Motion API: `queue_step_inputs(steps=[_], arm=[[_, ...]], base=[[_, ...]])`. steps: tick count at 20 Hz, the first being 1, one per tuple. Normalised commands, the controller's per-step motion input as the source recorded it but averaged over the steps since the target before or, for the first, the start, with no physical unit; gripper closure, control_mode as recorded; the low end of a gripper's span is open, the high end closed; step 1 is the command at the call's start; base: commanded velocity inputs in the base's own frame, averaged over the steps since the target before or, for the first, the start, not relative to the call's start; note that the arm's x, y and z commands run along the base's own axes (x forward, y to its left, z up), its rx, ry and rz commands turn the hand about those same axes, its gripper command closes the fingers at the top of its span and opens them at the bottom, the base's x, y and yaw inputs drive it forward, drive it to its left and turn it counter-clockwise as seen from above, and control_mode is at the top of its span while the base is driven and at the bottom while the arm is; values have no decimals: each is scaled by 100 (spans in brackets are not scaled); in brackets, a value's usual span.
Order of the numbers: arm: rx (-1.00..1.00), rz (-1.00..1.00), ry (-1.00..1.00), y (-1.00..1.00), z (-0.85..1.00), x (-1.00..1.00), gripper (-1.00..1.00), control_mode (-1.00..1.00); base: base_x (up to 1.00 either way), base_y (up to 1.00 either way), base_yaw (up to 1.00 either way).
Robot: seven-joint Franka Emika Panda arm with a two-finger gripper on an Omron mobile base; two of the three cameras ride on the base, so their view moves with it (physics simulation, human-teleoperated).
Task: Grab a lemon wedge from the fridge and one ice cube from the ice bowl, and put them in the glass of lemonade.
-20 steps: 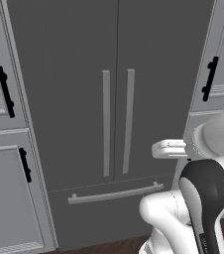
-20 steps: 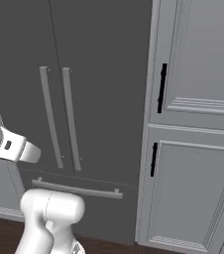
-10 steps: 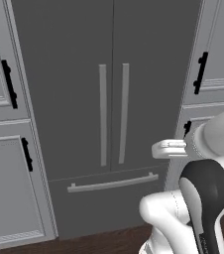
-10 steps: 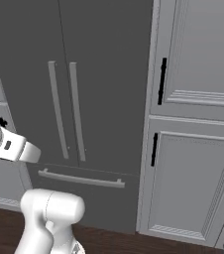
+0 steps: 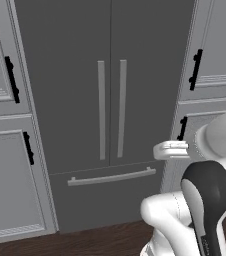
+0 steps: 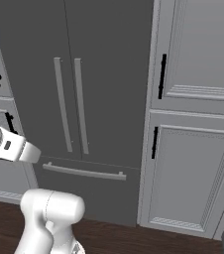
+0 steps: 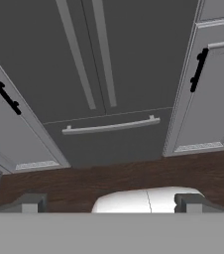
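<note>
Left base view: the fridge (image 5: 110,100) stands shut between pale cabinets (image 5: 15,150), smaller and further left in frame than before, so the base has driven. Right base view: its two handles (image 6: 69,106) sit left of centre. Hand view: the gripper (image 7: 111,202) is spread wide, empty. Best to line up squarely on one handle first.

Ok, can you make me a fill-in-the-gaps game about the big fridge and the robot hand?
1. Both doors of the fridge are ____.
2. The gripper has its jaws ____, with nothing between them.
3. The handles on the cabinets beside the fridge are coloured ____.
4. The bar handle on the bottom drawer runs ____, not up and down.

Missing words: shut; open; black; sideways
</note>
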Motion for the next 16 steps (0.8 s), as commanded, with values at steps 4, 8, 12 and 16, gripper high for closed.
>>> queue_step_inputs(steps=[4,8,12,16], arm=[[0,0,-4,0,0,8,-100,-100],[0,0,-2,0,0,33,-100,-100],[0,0,0,0,0,32,-100,-100],[0,0,0,0,0,64,-100,-100]], base=[[0,0,0],[0,0,0],[0,0,0],[0,0,0]])
